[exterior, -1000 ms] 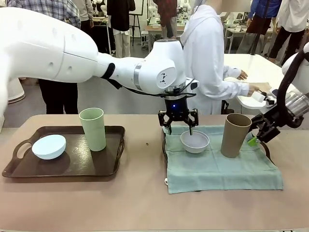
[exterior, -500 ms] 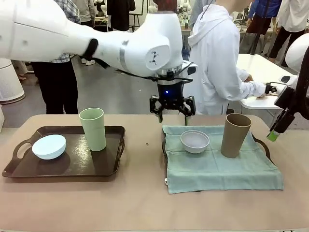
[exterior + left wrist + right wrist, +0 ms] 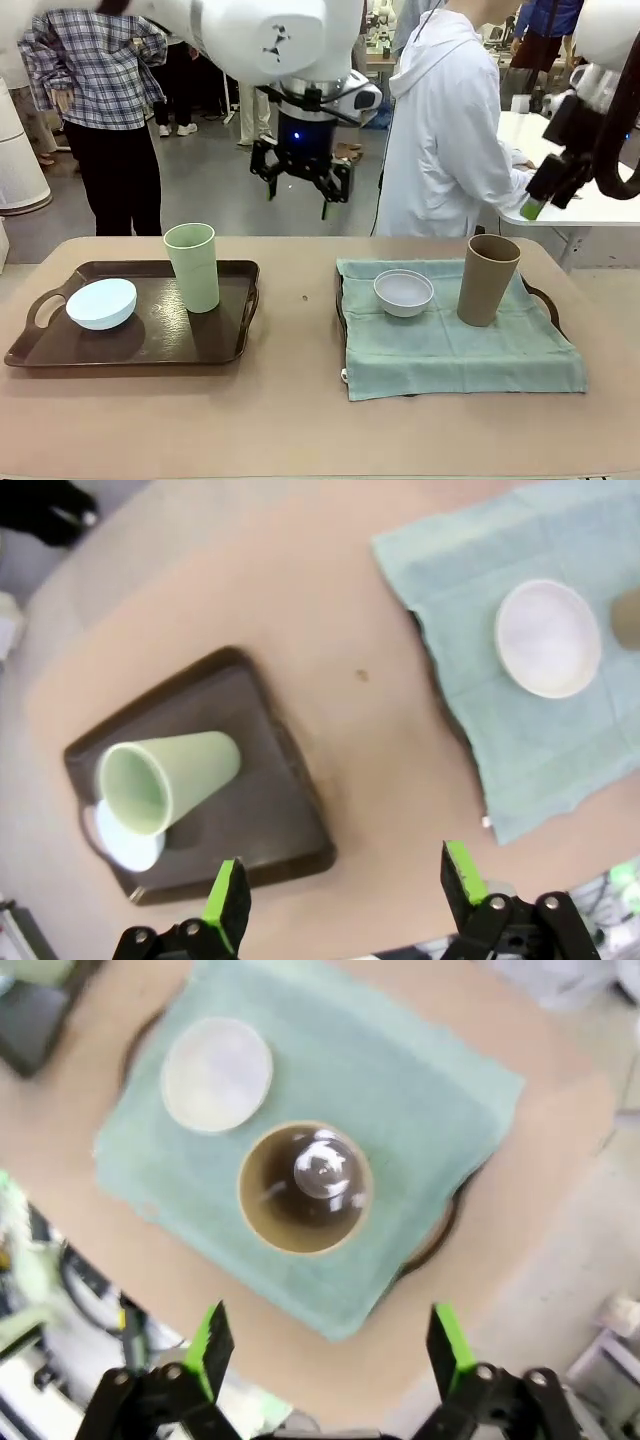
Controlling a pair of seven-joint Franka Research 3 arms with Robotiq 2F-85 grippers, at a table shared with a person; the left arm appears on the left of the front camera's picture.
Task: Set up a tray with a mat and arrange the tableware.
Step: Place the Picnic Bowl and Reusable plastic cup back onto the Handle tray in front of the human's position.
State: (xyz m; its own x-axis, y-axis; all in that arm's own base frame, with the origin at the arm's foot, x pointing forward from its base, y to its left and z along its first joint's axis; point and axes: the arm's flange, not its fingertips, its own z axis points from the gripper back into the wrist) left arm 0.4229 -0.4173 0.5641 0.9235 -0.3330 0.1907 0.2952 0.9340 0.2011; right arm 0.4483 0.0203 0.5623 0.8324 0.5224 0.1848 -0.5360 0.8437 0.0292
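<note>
Right gripper (image 3: 330, 1350), spread and empty, hangs over the tan brown tumbler (image 3: 305, 1188) and greyish-white round bowl (image 3: 216, 1073), both placed on the green cloth mat (image 3: 420, 1090). Below the spread left gripper (image 3: 345, 890), the pale blue bowl (image 3: 120, 845) and light green tumbler (image 3: 165, 780) sit on a bare dark brown tray (image 3: 250, 740), seemingly yet to be moved.

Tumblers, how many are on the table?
2. The light green tumbler stands on the dark tray at the left; the tan tumbler stands on the green mat at the right.
</note>
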